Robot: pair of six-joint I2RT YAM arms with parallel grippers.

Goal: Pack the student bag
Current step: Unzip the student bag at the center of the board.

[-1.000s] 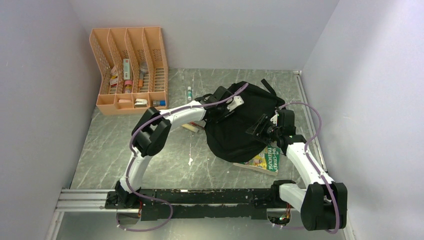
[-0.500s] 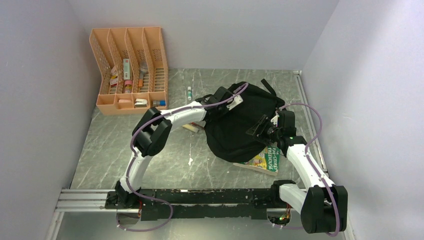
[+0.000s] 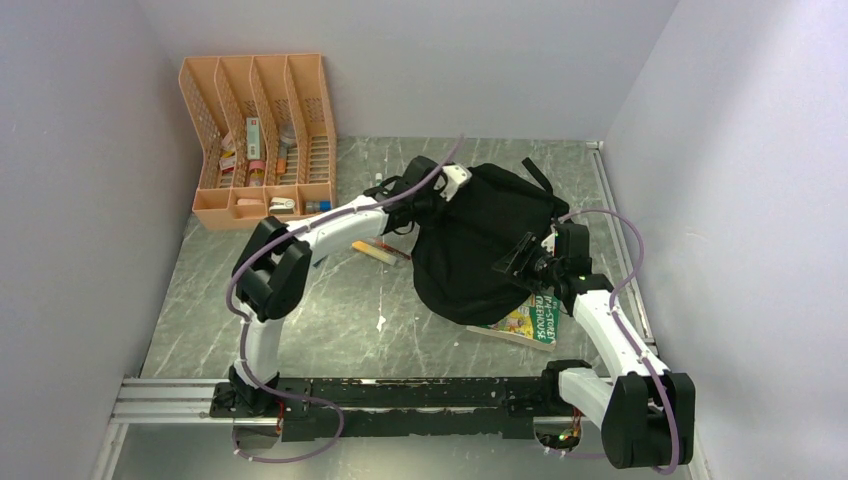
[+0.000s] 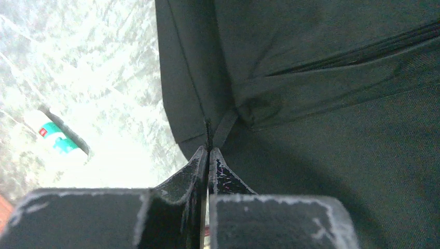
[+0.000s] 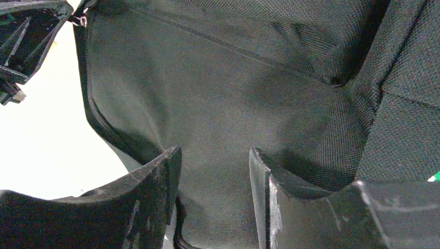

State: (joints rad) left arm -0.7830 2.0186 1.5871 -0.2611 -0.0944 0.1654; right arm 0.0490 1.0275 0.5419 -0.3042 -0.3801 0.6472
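– where's the student bag (image 3: pixel 480 250)?
– on the desk (image 3: pixel 330 320), right of centre. near side: my right claw (image 5: pixel 212 150), jaws apart, cloth between, grip unclear. far left edge: my left claw (image 4: pixel 208 150) pinched tight on its tab.

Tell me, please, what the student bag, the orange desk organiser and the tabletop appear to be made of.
Student bag: black matte woven fabric, probably synthetic; the close view shows a coarse weave. Orange desk organiser: likely moulded plastic, with perforated mesh-like walls. Tabletop: grey, white-veined, glossy; marble or a marble-look sheet.
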